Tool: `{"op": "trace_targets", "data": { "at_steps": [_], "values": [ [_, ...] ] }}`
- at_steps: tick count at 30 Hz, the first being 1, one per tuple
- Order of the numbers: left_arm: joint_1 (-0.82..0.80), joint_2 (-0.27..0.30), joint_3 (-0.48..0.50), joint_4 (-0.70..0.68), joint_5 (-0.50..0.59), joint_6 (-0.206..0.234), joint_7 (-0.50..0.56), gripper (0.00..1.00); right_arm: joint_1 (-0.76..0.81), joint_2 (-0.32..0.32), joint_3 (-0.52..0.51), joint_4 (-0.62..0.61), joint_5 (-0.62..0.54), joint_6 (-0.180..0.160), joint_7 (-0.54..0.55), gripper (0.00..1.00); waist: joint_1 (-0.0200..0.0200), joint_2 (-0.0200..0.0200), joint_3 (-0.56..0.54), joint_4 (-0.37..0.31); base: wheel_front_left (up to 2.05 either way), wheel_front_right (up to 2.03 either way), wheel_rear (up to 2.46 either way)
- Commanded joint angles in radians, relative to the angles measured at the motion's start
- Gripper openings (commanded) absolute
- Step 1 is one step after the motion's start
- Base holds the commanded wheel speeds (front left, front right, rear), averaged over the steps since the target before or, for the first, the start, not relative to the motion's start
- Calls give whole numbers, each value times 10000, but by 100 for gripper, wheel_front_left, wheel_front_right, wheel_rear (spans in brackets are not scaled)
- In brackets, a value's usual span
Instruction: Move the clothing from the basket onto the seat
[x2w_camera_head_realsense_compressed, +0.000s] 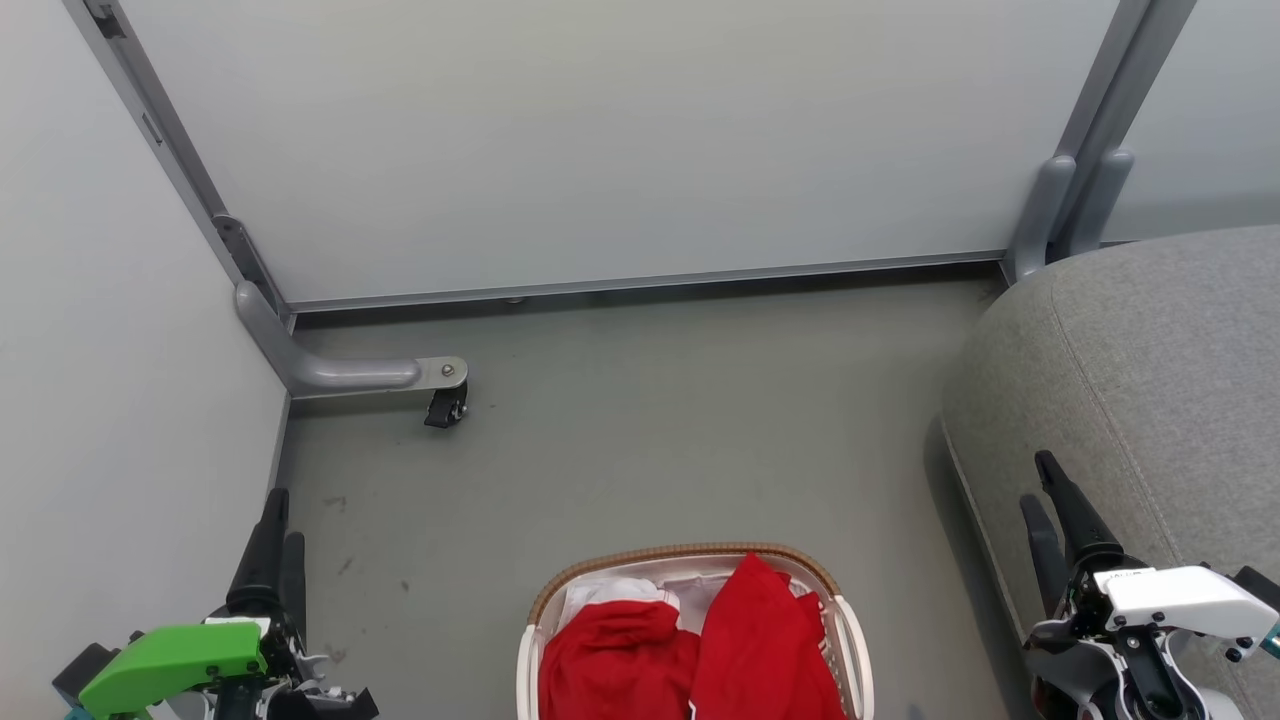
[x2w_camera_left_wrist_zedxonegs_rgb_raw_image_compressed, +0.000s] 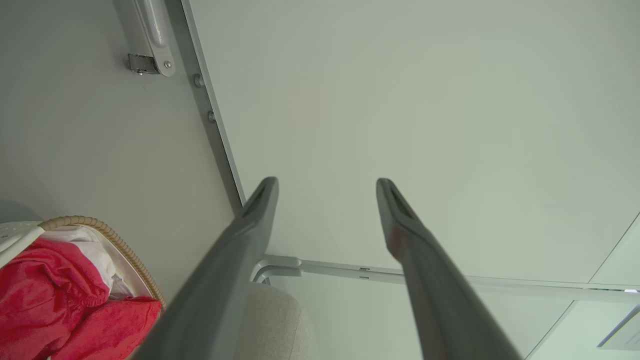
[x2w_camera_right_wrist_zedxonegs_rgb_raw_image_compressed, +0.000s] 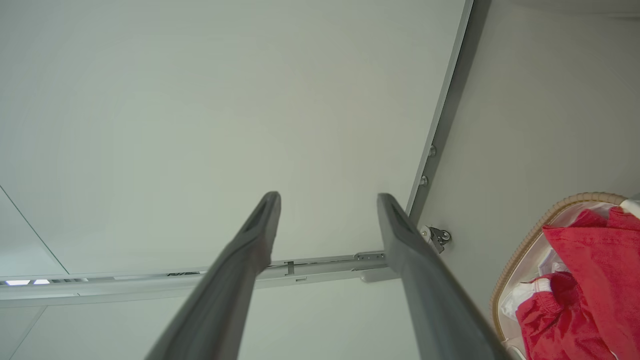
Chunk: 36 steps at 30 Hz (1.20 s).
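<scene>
Red clothing lies heaped in the white basket with a brown woven rim, at the bottom centre of the head view. The same clothing fills the lower left corner of the left wrist view, and the clothing sits at the lower right of the right wrist view. The grey seat stands to the basket's right. My left gripper hangs open over the floor left of the basket. My right gripper is open beside the seat's front. Both hold nothing.
Pale partition panels close off the back and left. A metal foot with a black caster juts onto the grey floor at the left. White liner cloth shows under the red garments.
</scene>
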Motion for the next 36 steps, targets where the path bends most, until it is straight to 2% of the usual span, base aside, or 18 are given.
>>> {"op": "trace_targets", "data": {
  "at_steps": [1,21,36],
  "values": [
    [-279,109,-18,-90,310,-12,-125,100,-232,-152,112,-180,-252,2,-145,100,0,0,7,4,0,0,0],
    [-416,342,-296,64,5008,-20,-1017,100,-560,-497,661,-240,-4469,3,-1047,100,0,0,56,28,0,0,0],
    [-348,540,-841,313,7651,196,-1556,100,-654,-638,1021,0,-7188,4,-1590,100,0,0,76,40,0,0,0]
  ]
}}
